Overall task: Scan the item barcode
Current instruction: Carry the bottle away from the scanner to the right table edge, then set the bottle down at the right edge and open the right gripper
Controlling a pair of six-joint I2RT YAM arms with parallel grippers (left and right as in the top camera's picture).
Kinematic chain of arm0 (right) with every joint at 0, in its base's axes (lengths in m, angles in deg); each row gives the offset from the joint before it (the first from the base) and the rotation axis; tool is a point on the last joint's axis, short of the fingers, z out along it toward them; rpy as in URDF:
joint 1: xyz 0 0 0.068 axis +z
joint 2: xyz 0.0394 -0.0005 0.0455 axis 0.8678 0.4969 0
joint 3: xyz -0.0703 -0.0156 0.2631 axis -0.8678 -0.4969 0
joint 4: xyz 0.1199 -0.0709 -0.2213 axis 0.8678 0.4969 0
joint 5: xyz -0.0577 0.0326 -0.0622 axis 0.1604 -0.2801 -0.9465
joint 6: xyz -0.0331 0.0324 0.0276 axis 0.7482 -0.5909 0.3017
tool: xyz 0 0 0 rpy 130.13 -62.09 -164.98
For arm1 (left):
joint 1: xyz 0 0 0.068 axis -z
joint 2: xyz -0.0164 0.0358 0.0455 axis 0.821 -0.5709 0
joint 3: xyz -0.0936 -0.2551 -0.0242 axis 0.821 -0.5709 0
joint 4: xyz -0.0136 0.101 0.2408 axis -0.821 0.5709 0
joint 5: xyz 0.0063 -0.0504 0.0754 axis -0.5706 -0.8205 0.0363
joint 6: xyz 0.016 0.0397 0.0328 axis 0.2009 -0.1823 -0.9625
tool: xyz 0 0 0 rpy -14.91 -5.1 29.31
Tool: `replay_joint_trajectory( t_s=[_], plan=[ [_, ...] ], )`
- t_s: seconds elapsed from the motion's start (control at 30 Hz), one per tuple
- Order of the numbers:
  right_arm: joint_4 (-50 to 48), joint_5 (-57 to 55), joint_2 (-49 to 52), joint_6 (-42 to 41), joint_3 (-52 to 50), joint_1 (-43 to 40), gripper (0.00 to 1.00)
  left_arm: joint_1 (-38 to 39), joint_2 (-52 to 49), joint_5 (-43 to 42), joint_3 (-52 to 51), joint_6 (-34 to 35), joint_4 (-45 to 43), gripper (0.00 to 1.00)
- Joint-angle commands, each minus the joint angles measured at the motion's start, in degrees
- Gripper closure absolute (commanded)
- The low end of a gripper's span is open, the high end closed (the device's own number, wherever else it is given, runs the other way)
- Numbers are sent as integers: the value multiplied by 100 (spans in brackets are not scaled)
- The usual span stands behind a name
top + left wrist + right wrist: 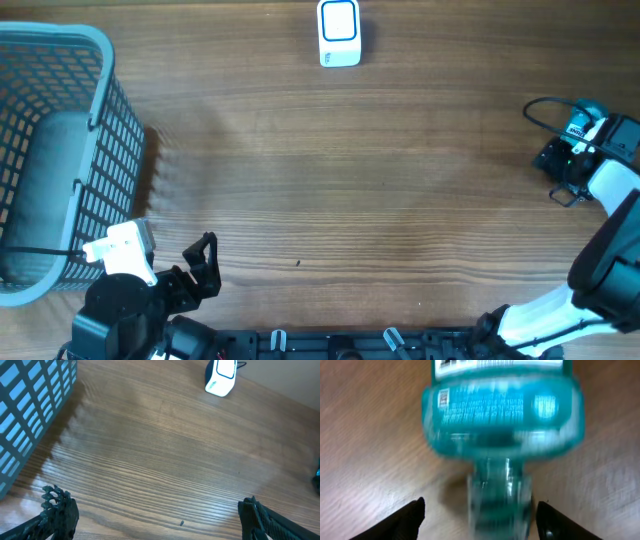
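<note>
- While most of the overhead view is brown, streaky wood grain, the table (330, 190) also carries a grey-blue plastic basket (105, 110) with lattice walls at its left edge. A white boxy scanner (340, 32) with a rounded, blue-outlined face stands at the far middle edge.
- At the right edge the bottle (586, 118) shows as a small teal shape with a white patch. It is just beyond the right gripper (565, 160) and well apart from the scanner, and a thin black cable (540, 108) loops beside it.
- At the bottom left, the black left gripper (203, 265) sits near the basket.
- In the left wrist view, the left gripper (152, 500) is spread wide. Its ridged black fingers are at the lower corners, with only bare wood between them.
- The scanner (221, 377) looks glossy white with a blue band, and no writing on it is legible.
- In the right wrist view, the bottle (502, 415) is blurred translucent teal plastic, with its narrow end towards the camera.
- The right gripper (481, 505) stands parted, with wood showing between each finger and the neck, so it grips nothing.
- A white label (500, 364) carries black bars. Below it is fine white print and a small square code, too blurred to read.
</note>
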Motion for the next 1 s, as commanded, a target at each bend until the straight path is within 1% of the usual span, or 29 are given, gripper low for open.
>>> replay_joint_trajectory(
  t_s=[0.0,0.03,0.07,0.17,0.23,0.3,0.37,0.43,0.53,0.57,0.6,0.63,0.7,0.8,0.97],
  plan=[
    [479,328,-942,-280,376,-2,25,-26,9,35,26,-31,-35,0],
    [629,437,-1233,-280,417,0,22,-26,9,37,26,-31,-35,0],
    [796,577,-1574,-306,444,0,16,-26,9,35,26,-31,-33,0],
    [1375,1143,-2872,-457,459,68,16,-26,9,109,26,-33,-61,0],
    [1698,1491,-3639,-461,459,225,16,-26,9,205,26,-31,-258,0],
    [2074,1746,-4343,-378,459,516,16,-26,9,184,26,-31,-511,0],
    [2514,1790,-4813,-289,459,925,16,-26,9,267,26,-33,-737,0],
    [2892,1788,-5182,-229,459,1392,16,-26,9,387,26,-31,-879,0],
    [3213,1696,-5768,-111,459,2015,15,-26,9,400,26,-31,-1010,0],
    [3270,1641,-5949,-109,459,2157,12,-26,9,398,26,-31,-994,0],
    [3309,1617,-6118,-125,457,2273,6,-26,9,398,26,-31,-973,0],
    [3346,1624,-6269,-151,455,2354,0,-26,9,400,26,-31,-925,0],
    [3427,1620,-6520,-442,455,2420,0,-26,9,398,26,-31,-826,0],
    [3493,1620,-6671,-605,455,2420,0,-26,9,400,26,-31,-590,0],
    [3600,1617,-6631,-603,452,2420,0,-26,9,398,26,-31,-162,0]
  ],
)
